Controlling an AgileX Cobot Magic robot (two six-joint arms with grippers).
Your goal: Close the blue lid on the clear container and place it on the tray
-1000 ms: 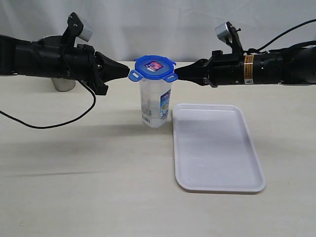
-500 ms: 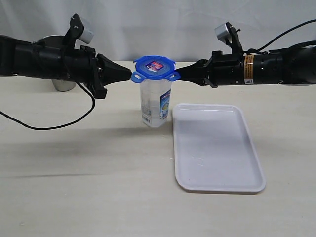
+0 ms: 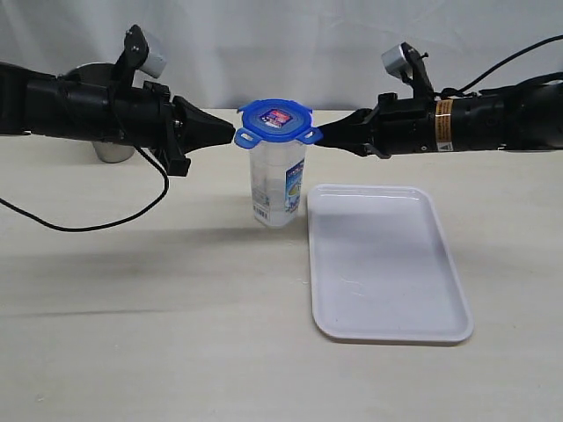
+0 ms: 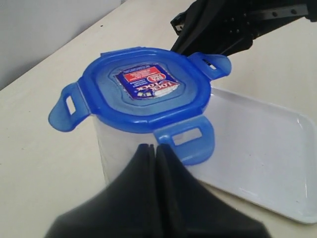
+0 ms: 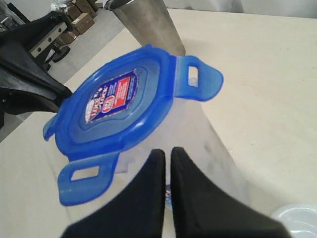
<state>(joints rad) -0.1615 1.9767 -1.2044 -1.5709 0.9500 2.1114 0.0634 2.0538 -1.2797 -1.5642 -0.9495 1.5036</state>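
Right, the clear container stands upright on the table just beside the far-left corner of the tray, not on it. The blue lid sits on its mouth with all four flaps flared outward, none snapped down.

My left claw has its jaws pressed together and points at the flap on its side. My right claw is all but together too, with a sliver between the fingers and nothing gripped, at the opposite flap. Whether either tip touches the plastic, I cannot tell.

I judge the container light, seemingly empty, tall and narrow, so a one-sided shove could tip it; pressing from both sides should balance that. The flaps look stiff and springy. For the carry I would take the smooth wall below the lid, squeezing gently, since thin clear plastic is slippery.
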